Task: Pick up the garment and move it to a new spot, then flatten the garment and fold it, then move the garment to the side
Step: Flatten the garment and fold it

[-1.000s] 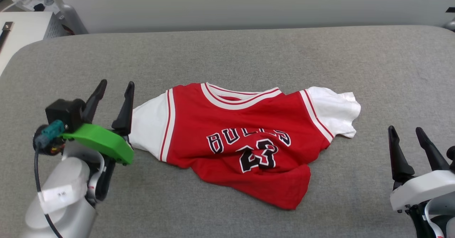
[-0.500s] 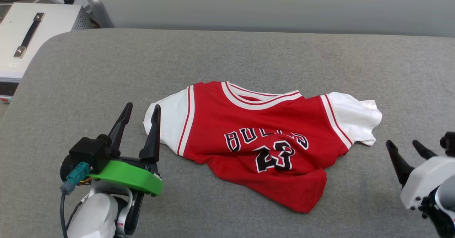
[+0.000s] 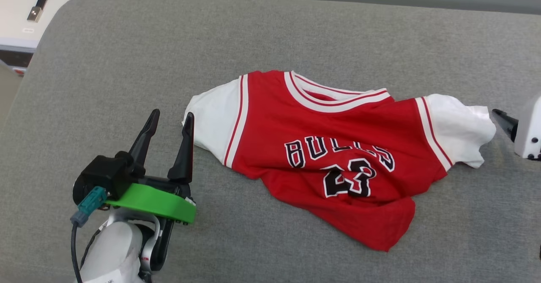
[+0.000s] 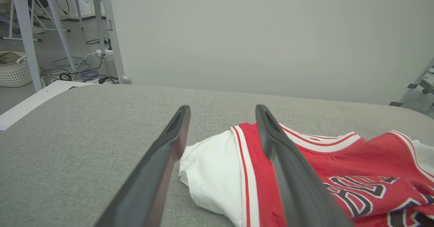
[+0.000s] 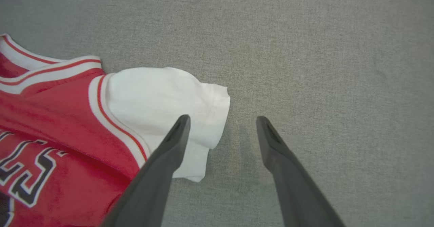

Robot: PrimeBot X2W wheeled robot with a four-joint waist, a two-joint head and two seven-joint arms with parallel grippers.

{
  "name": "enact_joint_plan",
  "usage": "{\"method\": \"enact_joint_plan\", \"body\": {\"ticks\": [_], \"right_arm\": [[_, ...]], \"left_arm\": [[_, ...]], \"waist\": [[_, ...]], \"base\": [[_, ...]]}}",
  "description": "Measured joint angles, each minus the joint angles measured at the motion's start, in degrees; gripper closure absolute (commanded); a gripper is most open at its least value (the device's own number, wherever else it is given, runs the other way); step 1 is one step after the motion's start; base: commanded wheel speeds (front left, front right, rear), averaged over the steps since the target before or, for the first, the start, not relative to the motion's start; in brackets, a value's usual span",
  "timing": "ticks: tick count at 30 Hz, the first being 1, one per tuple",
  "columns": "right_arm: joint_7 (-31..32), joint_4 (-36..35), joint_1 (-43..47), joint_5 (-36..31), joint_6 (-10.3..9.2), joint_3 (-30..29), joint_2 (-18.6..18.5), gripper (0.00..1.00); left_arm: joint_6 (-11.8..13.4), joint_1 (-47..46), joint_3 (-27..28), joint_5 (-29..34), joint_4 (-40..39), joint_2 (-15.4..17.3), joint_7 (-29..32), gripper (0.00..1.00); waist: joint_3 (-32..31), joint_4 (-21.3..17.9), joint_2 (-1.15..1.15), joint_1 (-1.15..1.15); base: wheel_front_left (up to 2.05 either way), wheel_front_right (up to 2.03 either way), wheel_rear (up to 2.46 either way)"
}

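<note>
Shirt (image 3: pixel 338 156) lay crumpled, middle of table (image 3: pixel 127 42), hem bunched. Left gripper (image 3: pixel 173 114) sat wide open, empty, beside left sleeve (image 3: pixel 213 114); right gripper (image 5: pixel 222 119) same, by right sleeve (image 3: pixel 458 130). Best bet: pinch both shoulders together, lift level.

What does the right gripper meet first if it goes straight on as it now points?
Probably the white sleeve of the garment: the open right gripper points down at its cuff edge, one finger over cloth, the other over the grey surface. Height unclear.

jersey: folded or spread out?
Spread, not folded, but rumpled. The garment lies front up on the grey surface, both white sleeves out sideways; its lower hem is bunched.
</note>
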Motion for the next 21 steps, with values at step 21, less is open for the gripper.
{"method": "enact_joint_plan", "body": {"ticks": [21], "right_arm": [[-1.4,15.5,-7.0,1.5,-0.07,7.1,-3.5,0.07]], "left_arm": [[-2.4,-2.7,2.9,2.2,1.7,-2.1,0.0,0.0]], "waist": [[6.5,4.7,0.0,0.0]], "base": [[0.0,0.0,0.0]]}}
